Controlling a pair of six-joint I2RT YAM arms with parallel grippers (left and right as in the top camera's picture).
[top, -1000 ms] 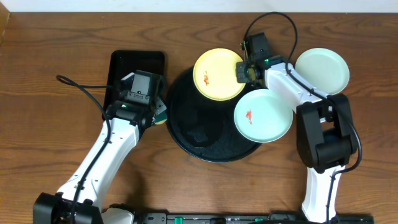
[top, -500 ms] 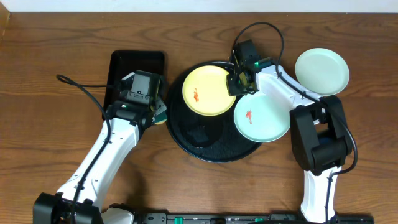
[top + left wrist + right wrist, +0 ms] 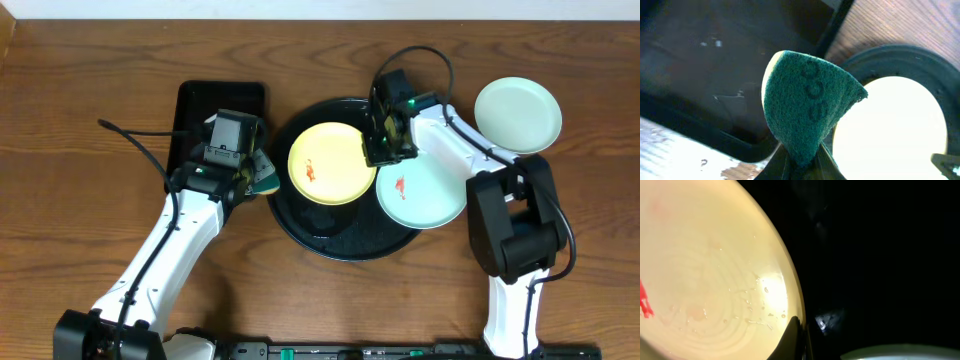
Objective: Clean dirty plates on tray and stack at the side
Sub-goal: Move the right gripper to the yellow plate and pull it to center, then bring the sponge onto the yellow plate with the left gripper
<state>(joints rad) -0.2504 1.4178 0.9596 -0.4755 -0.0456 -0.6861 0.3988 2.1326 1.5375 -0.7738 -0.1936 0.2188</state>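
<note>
Wood-grain tabletop point(image 3: 80, 80), round black tray point(image 3: 340, 238) mid-table. Yellow plate point(image 3: 330, 165) sits over the tray's upper-left half, face up, with a red smear point(image 3: 312, 170) on the plate's left part. Right gripper point(image 3: 382, 150) is pinched closed on the plate's right rim, over the tray's upper right. The wrist view shows a finger point(image 3: 796, 335) right at the rim edge. Can't tell if the plate is lifted or flat on the tray floor. Left gripper point(image 3: 252, 172) is clamped on a green scouring sponge point(image 3: 807, 115), sponge tip just outside the tray's left rim, beside the plate but apparently not touching it. Key geometry: the smear lies straight inward from the sponge, across the tray rim, so the left arm is nearer and the right one just steadies. Next is likely a short reach inward onto the smear. Smeared mint plate point(image 3: 420, 190) overhangs the tray's right rim. Clean mint plate point(image 3: 517, 115) is on the wood, well right of the tray.
</note>
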